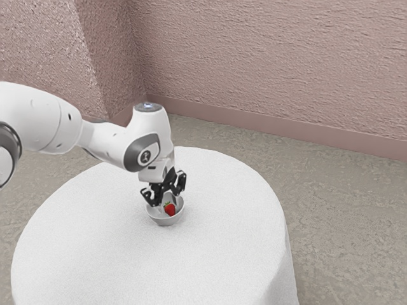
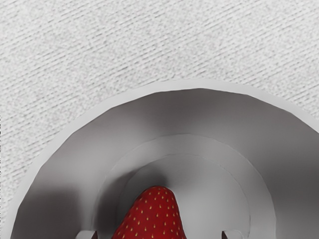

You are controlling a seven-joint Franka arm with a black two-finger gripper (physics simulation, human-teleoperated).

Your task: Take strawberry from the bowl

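The gripper (image 1: 167,201) reaches down into the bowl (image 1: 166,221) from above, its fingers standing apart around the strawberry. Inside that bowl lies the red strawberry (image 1: 170,209), a bit of green leaf at its top. In the wrist view the strawberry (image 2: 154,215) rests on the floor of the grey bowl (image 2: 199,117). There the two fingertips of the gripper (image 2: 159,235) peek in at the lower edge, one on each side of the fruit; a wide gap separates the strawberry from the finger nearer the bowl's middle.
A round table with a white cloth (image 1: 222,248) carries the bowl, with bare cloth around it. The arm comes in from the exterior view's left over the table. Pink textured walls (image 1: 273,63) stand behind, beyond the floor.
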